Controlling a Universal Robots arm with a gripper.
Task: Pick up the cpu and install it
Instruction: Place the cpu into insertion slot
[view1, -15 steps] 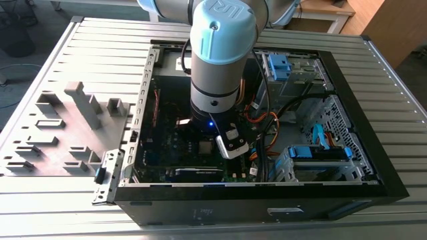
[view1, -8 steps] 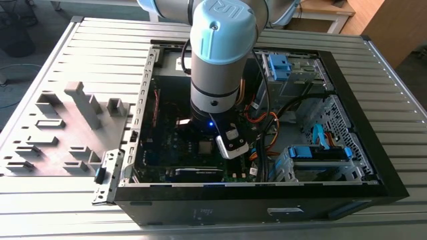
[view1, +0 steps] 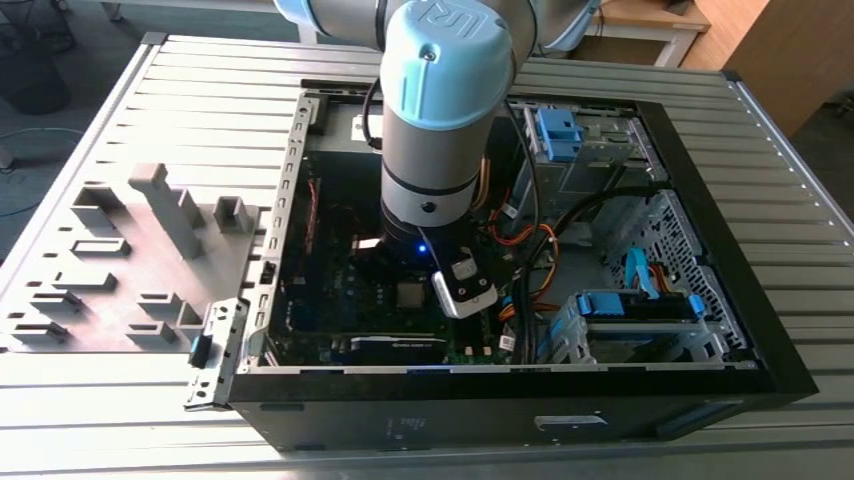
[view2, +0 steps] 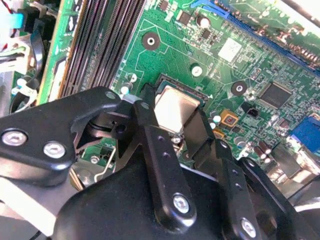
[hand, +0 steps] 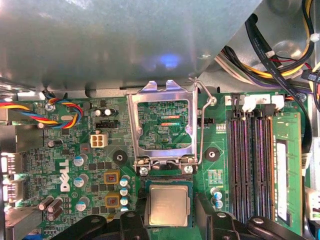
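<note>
The cpu (hand: 169, 204), a small square chip with a silver-grey top, lies flat in the motherboard's socket, just beside the raised metal retention frame (hand: 162, 122). My gripper (hand: 169, 222) hangs directly over it, its two black fingers (hand: 134, 221) part open on either side of the chip. In the second wrist view the cpu (view2: 176, 107) shows between the same fingers (view2: 146, 120). In the exterior view my arm (view1: 434, 120) reaches straight down into the open computer case (view1: 747, 370), leaving the cpu in view.
Memory slots (hand: 250, 160) run beside the socket, and cable bundles (hand: 280, 55) hang at the case wall. The socket lever (hand: 201, 125) stands raised. A grey fixture tray (view1: 134, 260) lies on the table on the exterior view's left.
</note>
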